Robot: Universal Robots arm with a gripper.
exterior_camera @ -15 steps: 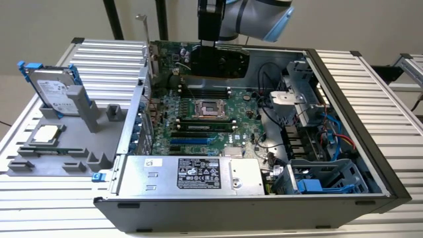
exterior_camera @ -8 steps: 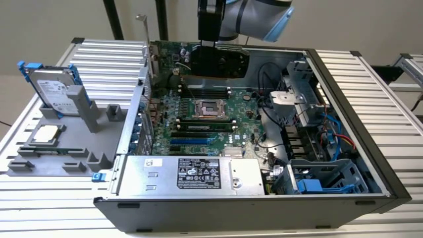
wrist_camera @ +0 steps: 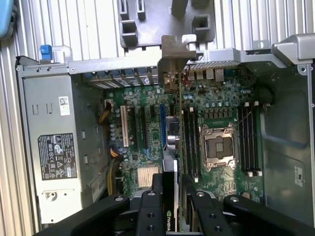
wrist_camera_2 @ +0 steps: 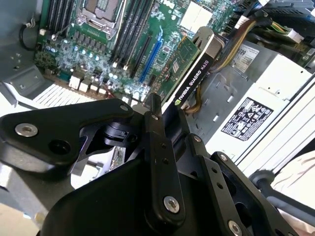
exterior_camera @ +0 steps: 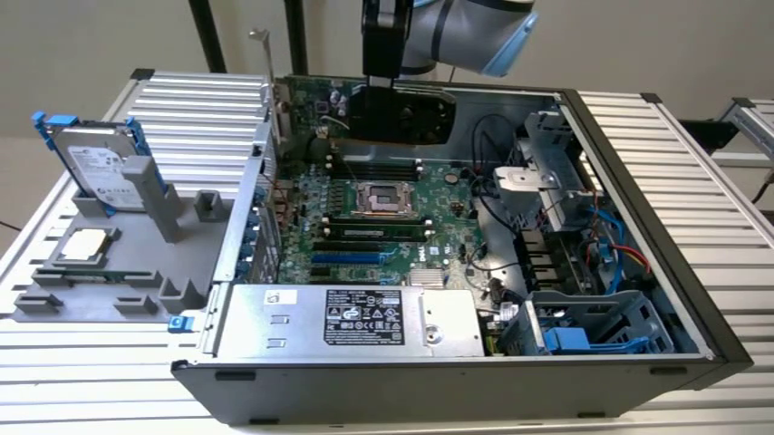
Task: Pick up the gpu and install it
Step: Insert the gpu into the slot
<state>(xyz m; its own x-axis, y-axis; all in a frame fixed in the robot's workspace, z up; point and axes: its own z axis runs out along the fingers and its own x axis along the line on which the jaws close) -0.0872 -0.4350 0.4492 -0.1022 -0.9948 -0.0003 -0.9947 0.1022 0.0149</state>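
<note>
The gpu (exterior_camera: 400, 113) hangs upright above the back of the open computer case (exterior_camera: 677, 299), black cooler facing the exterior view and green board behind it. Its silver end bracket (exterior_camera: 263, 63) sticks up at the exterior view's left. My gripper (exterior_camera: 377, 83) is shut on the card's upper edge. In the first wrist view the gpu (wrist_camera: 171, 147) shows edge-on between the fingers (wrist_camera: 148, 211), above the motherboard's slots beside the blue slot (wrist_camera: 163, 125). In the second wrist view the gpu's black edge (wrist_camera_2: 194, 73) runs out from the gripper (wrist_camera_2: 156, 118).
The motherboard (exterior_camera: 362, 217) with its open processor socket (exterior_camera: 381, 195) lies in the case. A silver power supply (exterior_camera: 351, 317) fills the near end. A hard drive in a blue frame (exterior_camera: 103, 163) and a processor chip (exterior_camera: 82, 245) sit on the grey fixture (exterior_camera: 121, 272).
</note>
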